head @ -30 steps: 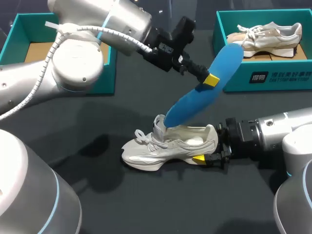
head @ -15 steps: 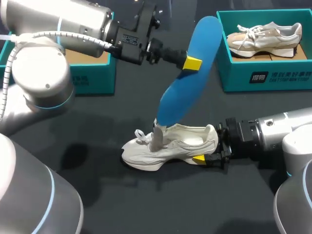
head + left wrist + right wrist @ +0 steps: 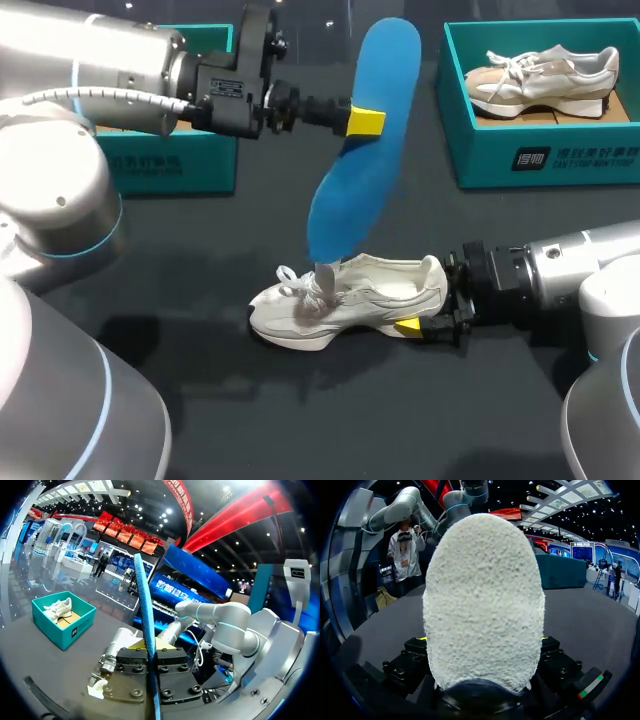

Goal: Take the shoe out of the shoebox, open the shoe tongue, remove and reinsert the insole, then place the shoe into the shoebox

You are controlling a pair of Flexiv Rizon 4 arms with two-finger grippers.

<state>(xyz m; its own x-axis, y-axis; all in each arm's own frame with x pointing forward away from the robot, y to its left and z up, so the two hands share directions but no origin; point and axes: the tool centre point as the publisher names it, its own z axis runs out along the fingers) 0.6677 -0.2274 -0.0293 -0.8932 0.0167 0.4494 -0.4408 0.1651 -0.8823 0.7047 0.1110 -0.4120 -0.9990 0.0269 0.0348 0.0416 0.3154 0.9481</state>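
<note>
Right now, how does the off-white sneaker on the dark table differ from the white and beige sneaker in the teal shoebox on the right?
The off-white lace-up sneaker stands on the dark table, its heel clamped in the right gripper; the white and beige sneaker sits untouched in the teal cardboard shoebox. The first is plain off-white; the second has beige panels. Both are laced, toes toward my left.

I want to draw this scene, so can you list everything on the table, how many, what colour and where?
insole: one, blue, in the air above the white shoe
white shoe: one, white, middle of the table
left shoebox: one, teal, far left
right shoebox: one, teal, far right
beige shoe: one, beige and white, inside the right shoebox
table: one, dark grey
left gripper: one, yellow-tipped, clamping the insole
right gripper: one, yellow-tipped, gripping the white shoe's heel
</note>
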